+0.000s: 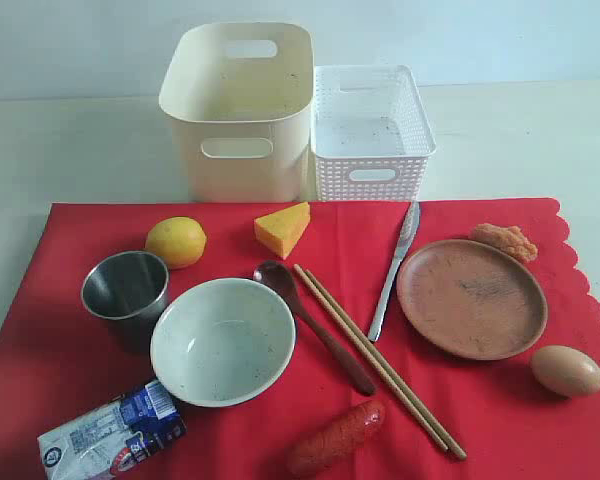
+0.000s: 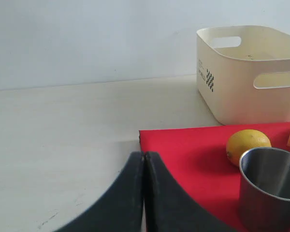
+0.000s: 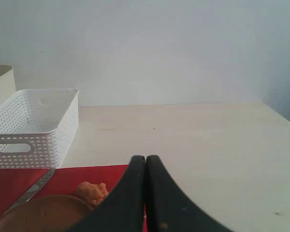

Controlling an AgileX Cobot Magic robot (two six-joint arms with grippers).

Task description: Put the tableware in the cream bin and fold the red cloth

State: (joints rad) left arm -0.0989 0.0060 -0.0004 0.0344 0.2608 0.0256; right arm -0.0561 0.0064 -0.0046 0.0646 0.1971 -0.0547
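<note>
The left tool [image 2: 144,158] is a pair of smooth, matte black fingers, narrow at the tips and flaring outward in curves toward the base. The right tool [image 3: 145,160] has the same black, curved shape.

A plain pale wall [image 1: 480,40] fills the back of the scene, bluish-white and smooth. It meets a cream surface [image 1: 520,140] along a straight, slightly soft line. The surface is matte and lightly worn (faint dark scuffs and specks show on it in the left wrist view, and a few small dots in the right wrist view). In the right wrist view the surface ends at a slanting edge, with a dimmer blue-grey stretch of wall beyond it. The light is soft and even, leaving only weak, blurred shadows. The wall darkens a little toward that far corner, and a few tiny specks mark it.
</note>
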